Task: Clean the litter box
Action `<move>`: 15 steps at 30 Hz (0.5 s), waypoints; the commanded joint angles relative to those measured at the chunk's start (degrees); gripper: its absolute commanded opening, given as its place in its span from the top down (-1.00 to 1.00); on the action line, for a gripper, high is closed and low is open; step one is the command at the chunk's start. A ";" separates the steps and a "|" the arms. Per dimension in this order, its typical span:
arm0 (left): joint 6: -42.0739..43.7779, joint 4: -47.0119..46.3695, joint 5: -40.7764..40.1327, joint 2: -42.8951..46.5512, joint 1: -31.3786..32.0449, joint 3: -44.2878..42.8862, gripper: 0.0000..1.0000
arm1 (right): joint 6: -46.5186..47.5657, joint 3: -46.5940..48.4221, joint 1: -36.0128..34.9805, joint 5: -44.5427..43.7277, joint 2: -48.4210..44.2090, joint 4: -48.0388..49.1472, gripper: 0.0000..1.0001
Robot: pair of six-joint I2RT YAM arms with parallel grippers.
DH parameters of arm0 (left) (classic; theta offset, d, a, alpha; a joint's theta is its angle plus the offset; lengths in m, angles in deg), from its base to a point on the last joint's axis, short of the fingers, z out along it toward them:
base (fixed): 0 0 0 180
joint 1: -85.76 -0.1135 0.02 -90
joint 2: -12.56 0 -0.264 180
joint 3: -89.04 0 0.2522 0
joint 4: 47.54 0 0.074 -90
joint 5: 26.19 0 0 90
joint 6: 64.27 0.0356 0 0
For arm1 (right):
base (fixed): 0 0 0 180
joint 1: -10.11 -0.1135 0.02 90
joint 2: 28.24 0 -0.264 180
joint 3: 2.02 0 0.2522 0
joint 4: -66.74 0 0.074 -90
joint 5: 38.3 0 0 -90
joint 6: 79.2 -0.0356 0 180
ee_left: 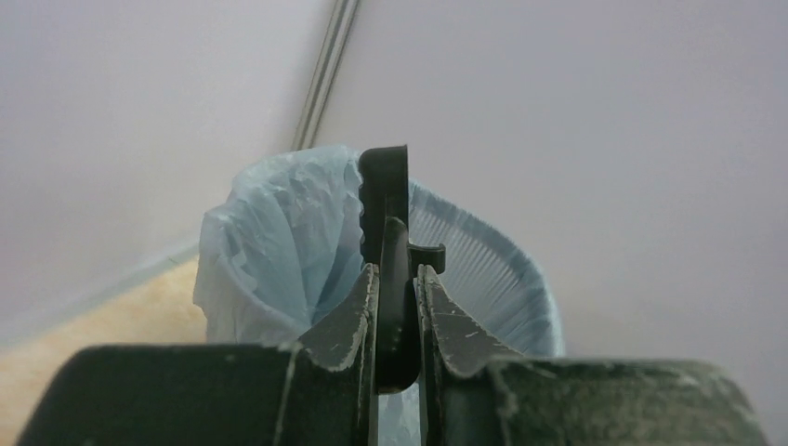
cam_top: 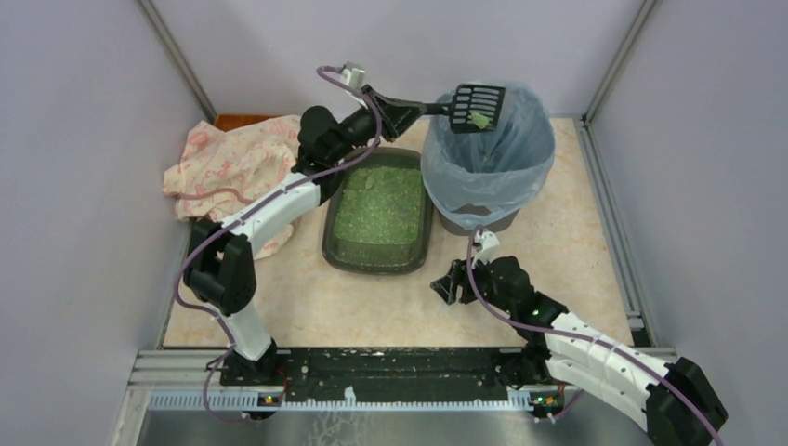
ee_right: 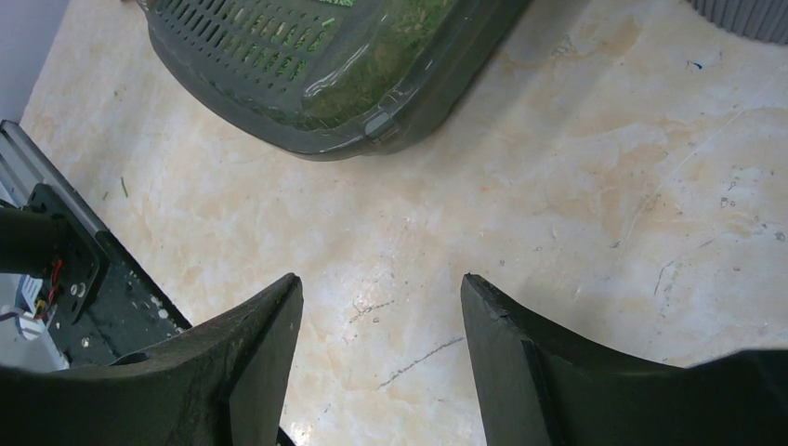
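The litter box (cam_top: pixel 335 243) is a shallow dark tray of green litter in the middle of the table; its near corner (ee_right: pixel 372 125) shows in the right wrist view. My left gripper (cam_top: pixel 415 109) is shut on the handle of a black slotted scoop (cam_top: pixel 476 105), held raised over the round bin (cam_top: pixel 530 181) with a greenish clump lying on it. The left wrist view shows the scoop handle (ee_left: pixel 395 279) edge-on between the fingers, with the bin's blue bag (ee_left: pixel 279 251) behind. My right gripper (cam_top: pixel 448 283) hangs open over bare table near the box's front right corner, also seen as the right gripper (ee_right: pixel 381 288).
A crumpled pink patterned cloth (cam_top: pixel 232 163) lies at the back left, beside the left arm. Walls with metal posts close in the table on three sides. The arm bases and a black rail (cam_top: pixel 390 367) run along the near edge.
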 commanded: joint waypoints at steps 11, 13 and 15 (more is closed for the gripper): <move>49.36 2.25 -14.69 12.14 16.65 8.31 1.00 | 0.52 0.10 -0.10 0.54 3.62 5.61 -0.28; 50.62 1.04 -16.01 12.76 17.30 9.79 1.00 | 0.52 0.20 -0.10 0.65 3.92 5.65 -0.28; 50.93 2.74 -16.83 12.43 17.43 8.90 1.00 | 0.76 0.36 -0.10 0.77 4.13 5.43 -0.28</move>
